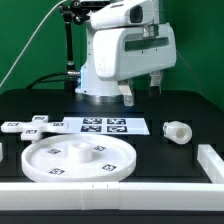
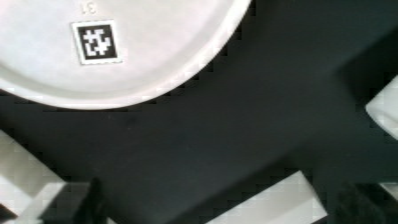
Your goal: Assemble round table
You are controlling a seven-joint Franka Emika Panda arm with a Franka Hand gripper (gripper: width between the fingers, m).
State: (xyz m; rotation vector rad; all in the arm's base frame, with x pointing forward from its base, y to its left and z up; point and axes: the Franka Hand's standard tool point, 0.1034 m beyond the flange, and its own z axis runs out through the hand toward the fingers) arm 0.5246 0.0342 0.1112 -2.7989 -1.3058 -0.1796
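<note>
Nothing joined yet. Leg (image 1: 177, 131) and cross piece (image 1: 25, 127) lie apart from disc (image 1: 78, 160). My gripper (image 1: 144, 90) hangs open, empty, beside it.

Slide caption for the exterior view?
Open gripper above black table; round disc, cross-shaped piece and cylinder leg lie apart, unassembled.

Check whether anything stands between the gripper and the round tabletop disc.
Nothing visible blocks it. The open gripper hangs above the table; only the flat marker board lies between it and the round disc. The cylinder leg lies off to the exterior view's right.
</note>
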